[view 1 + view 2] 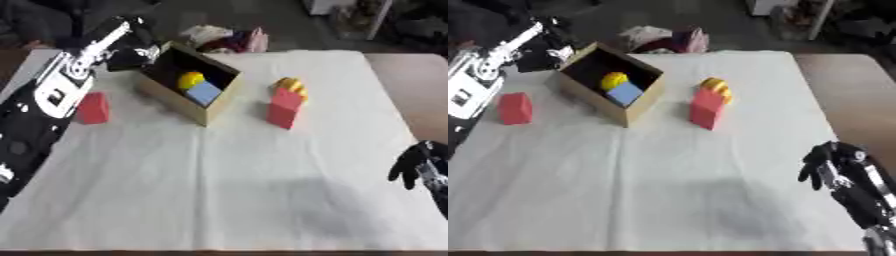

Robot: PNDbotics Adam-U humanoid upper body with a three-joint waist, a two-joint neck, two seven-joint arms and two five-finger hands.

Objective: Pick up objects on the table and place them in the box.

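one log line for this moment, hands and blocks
left hand: at box far corner | right hand: idle, open | in box: yellow, blue | on cloth: two red blocks

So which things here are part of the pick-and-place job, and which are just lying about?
Job:
- box, holding a yellow piece and a blue block
- red block left of the box
- red block right of it, yellow piece just behind
- left hand, right hand

Lying about:
- heap of cloth beyond the table
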